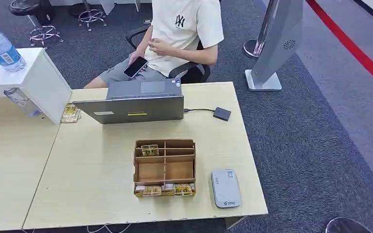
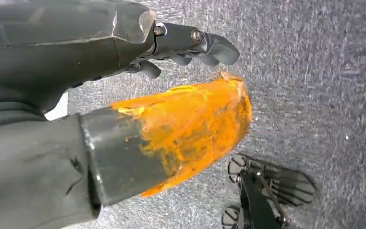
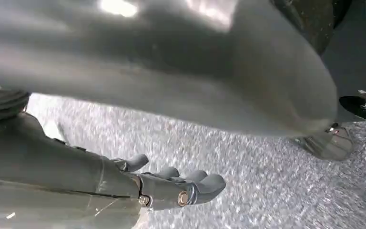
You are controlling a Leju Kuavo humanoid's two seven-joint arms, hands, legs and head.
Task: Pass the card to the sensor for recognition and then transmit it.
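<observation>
A wooden divider box (image 1: 164,167) stands near the front of the pale table (image 1: 97,165). Yellow-printed cards sit in its back left compartment (image 1: 149,150) and along its front row (image 1: 152,191). To the right of the box lies the flat grey sensor (image 1: 225,188). My left hand (image 2: 138,52) hangs over grey carpet, its orange-smeared thumb (image 2: 190,124) apart from the dark fingers (image 2: 205,45), holding nothing. Also over carpet, my right hand (image 3: 138,186) has its fingers (image 3: 195,183) stretched out and is empty.
A grey laptop (image 1: 136,103) stands behind the box, cabled to a small black device (image 1: 222,113). A person (image 1: 184,29) sits beyond the table holding a phone (image 1: 135,67). More cards (image 1: 71,113) lie beside a white box (image 1: 39,82) carrying a water bottle (image 1: 0,46).
</observation>
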